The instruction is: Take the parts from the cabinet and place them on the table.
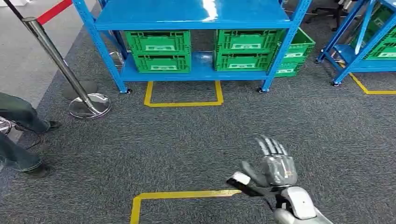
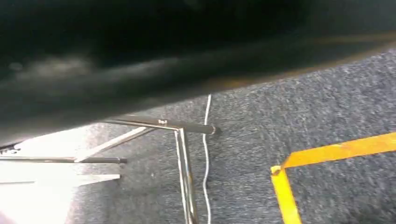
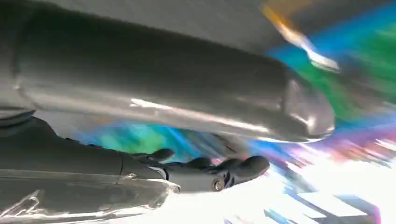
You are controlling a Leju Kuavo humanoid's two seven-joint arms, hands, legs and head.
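View from my head, looking forward and down across the grey carpet. My right robot hand [image 1: 273,169] is raised in the near right foreground, fingers spread and pointing away from me, grasping nothing. My left robot hand's state I cannot tell: the left wrist view gives dark blur, carpet and a chrome frame [image 2: 182,154]. The blue cabinet [image 1: 196,18] stands at the far side, well apart from my hand, with its long axis running left to right across my path. On its lower shelf sit two stacks of green crates [image 1: 161,51], one left and one right [image 1: 245,50]; the parts presumably lie inside them, but none is visible from here. The right stack lies almost straight ahead of my right hand and slightly to its left, so I judge this hand the better placed for that side. Two yellow floor markings lie between us, one [image 1: 184,95] just before the cabinet, one [image 1: 177,196] near me. A stanchion [image 1: 70,74] and a person's legs [image 1: 18,135] occupy the left.
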